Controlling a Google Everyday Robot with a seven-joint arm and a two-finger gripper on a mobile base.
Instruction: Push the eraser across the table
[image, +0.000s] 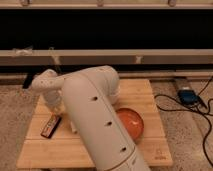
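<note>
I see my gripper (59, 111) closed, holding nothing, low by the table's (95, 155) left edge, just beside the eraser (50, 126).

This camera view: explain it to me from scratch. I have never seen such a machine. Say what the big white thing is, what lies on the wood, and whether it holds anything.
The big white tube is a robot arm, seen from behind and above, as if looking along it from the robot's side. It reaches over a light wooden table made of planks. The arm ends in a gripper, a two-finger claw, low over the table's left part; the fingers are shut, and I cannot see anything held in them. Just beside it lies the eraser, a small dark bar with a reddish stripe. An orange bowl sits to the right, partly hidden by the arm. On the floor lies a blue device with cables.
</note>
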